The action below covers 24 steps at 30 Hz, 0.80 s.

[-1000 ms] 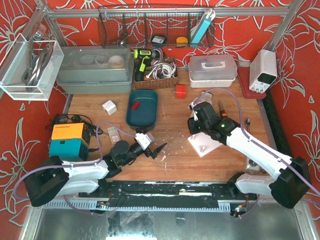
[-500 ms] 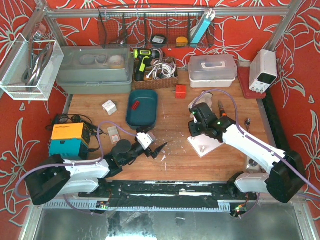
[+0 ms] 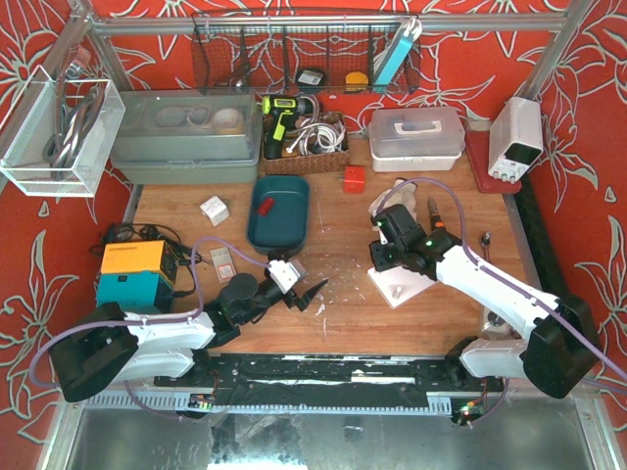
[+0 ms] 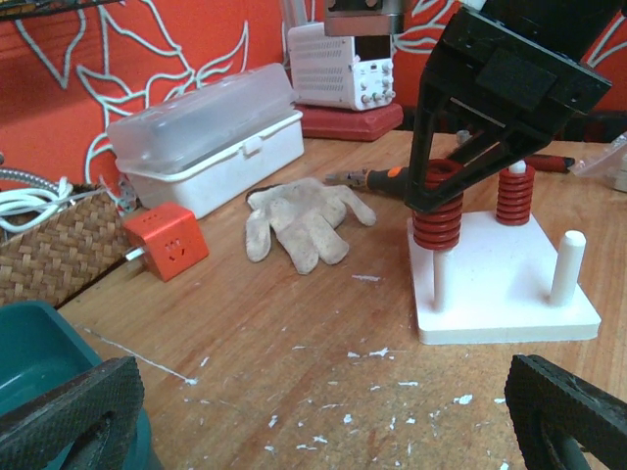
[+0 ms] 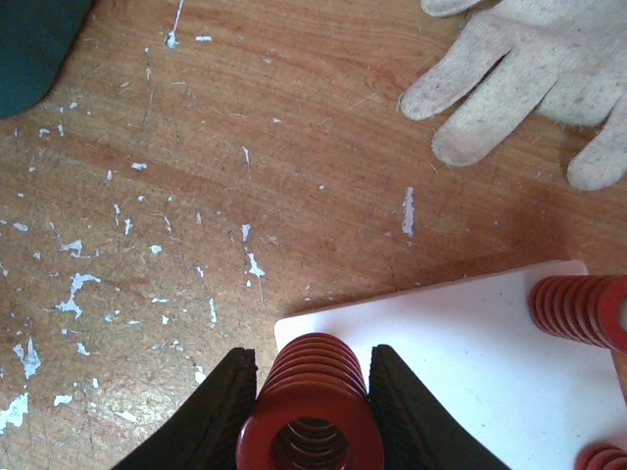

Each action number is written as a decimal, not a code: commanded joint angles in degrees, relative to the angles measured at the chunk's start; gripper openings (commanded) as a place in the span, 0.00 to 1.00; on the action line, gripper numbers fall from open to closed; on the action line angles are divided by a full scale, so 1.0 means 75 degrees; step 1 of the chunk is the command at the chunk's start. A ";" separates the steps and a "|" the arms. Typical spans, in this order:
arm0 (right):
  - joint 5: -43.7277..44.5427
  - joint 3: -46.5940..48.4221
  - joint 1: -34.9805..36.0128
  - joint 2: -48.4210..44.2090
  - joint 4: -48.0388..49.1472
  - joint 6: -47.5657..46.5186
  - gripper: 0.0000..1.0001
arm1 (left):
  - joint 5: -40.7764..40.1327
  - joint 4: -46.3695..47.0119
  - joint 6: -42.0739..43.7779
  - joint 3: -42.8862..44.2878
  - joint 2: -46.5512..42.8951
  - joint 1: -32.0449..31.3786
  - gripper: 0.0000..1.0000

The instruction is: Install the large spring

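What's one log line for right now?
step: seating spring | right gripper: shut on large red coil spring | spring: over white peg of white base plate, not seated | left gripper: open, empty

No legible text, labels or numbers anywhere.

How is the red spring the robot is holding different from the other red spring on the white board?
The held spring is pinched by the right gripper; the other spring stands free. The held spring hangs partway up its peg, with bare peg showing below it; the other spring sits down on the white board. Both are red coils, upright on pegs.
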 commanded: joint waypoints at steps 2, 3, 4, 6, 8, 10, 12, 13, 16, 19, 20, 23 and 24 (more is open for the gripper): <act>-0.0089 -0.0105 -0.0011 0.0130 0.0062 -0.0009 0.00 | -0.0056 0.0062 0.0103 0.0181 -0.0044 0.0008 1.00; -0.0086 -0.0134 -0.0006 0.0159 0.0098 -0.0013 0.00 | -0.0048 0.0057 0.0103 0.0181 -0.0050 0.0008 1.00; -0.0094 -0.0157 -0.0011 0.0204 0.0149 -0.0008 0.00 | -0.0046 0.0060 0.0105 0.0187 -0.0061 0.0008 1.00; -0.0084 -0.0208 -0.0007 0.0301 0.0235 0.0015 0.00 | -0.0050 0.0045 0.0112 0.0181 -0.0084 0.0008 1.00; -0.0116 -0.0261 -0.0009 0.0414 0.0322 0.0033 0.00 | -0.0056 0.0048 0.0115 0.0171 -0.0096 0.0008 1.00; -0.0110 -0.0300 -0.0006 0.0522 0.0431 0.0083 0.00 | -0.0068 0.0041 0.0116 0.0178 -0.0097 0.0008 1.00; -0.0121 -0.0345 -0.0009 0.0652 0.0502 0.0113 0.01 | -0.0077 0.0036 0.0111 0.0181 -0.0102 0.0008 1.00; -0.0143 -0.0362 -0.0011 0.0721 0.0567 0.0131 0.03 | -0.0079 0.0029 0.0116 0.0181 -0.0103 0.0008 1.00; -0.0188 -0.0442 -0.0008 0.0918 0.0780 0.0205 0.10 | -0.0088 0.0016 0.0106 0.0181 -0.0113 0.0008 1.00; -0.0180 -0.0458 -0.0005 0.1074 0.0859 0.0272 0.21 | -0.0119 0.0005 0.0115 0.0181 -0.0126 0.0008 1.00; -0.0159 -0.0451 -0.0005 0.1100 0.0868 0.0279 0.25 | -0.0131 -0.0003 0.0111 0.0181 -0.0121 0.0008 1.00; -0.0083 -0.0395 0.0000 0.1130 0.0818 0.0299 0.36 | -0.0164 -0.0036 0.0105 0.0204 -0.0097 0.0008 1.00; -0.0054 -0.0380 -0.0010 0.1088 0.0788 0.0311 0.38 | -0.0172 -0.0061 0.0097 0.0221 -0.0101 0.0008 1.00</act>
